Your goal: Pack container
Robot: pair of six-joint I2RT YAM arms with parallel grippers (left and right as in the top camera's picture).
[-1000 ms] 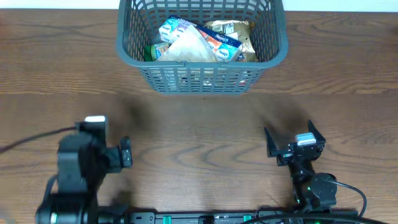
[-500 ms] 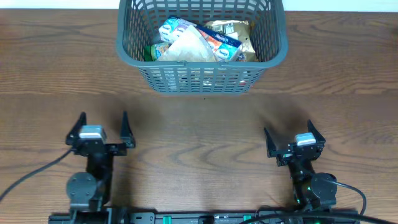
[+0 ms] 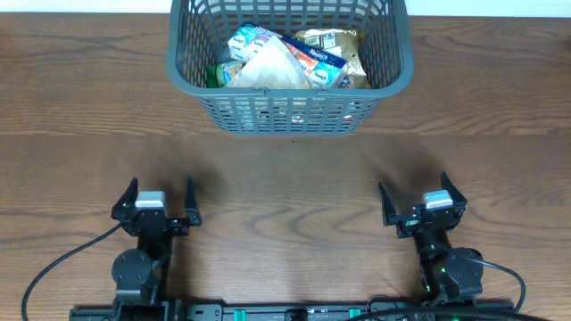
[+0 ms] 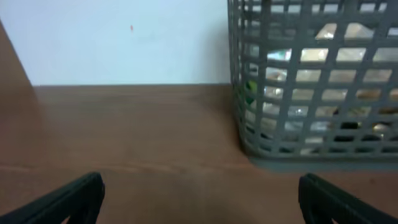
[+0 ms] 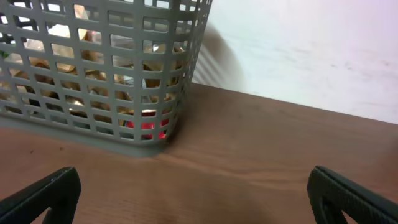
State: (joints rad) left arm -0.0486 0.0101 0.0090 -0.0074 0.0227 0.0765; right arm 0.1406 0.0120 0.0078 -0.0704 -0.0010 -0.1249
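The grey-blue lattice container (image 3: 192,85) stands at the far middle of the table, holding several snack packets and a green item. It shows at the right of the left wrist view (image 4: 249,74) and at the left of the right wrist view (image 5: 186,74). My left gripper (image 3: 161,193) is open and empty near the front left, well apart from the container; its fingertips frame bare wood in its wrist view (image 4: 200,199). My right gripper (image 3: 412,194) is open and empty near the front right; its fingertips also frame bare wood (image 5: 199,193).
The wooden table (image 3: 285,178) stretches between the grippers and the container. A pale wall (image 4: 124,37) rises behind the table's far edge. Cables trail from the arm bases along the front edge.
My left arm has swung back and settled lower at the front left, its gripper open. The right arm and the container have not moved.
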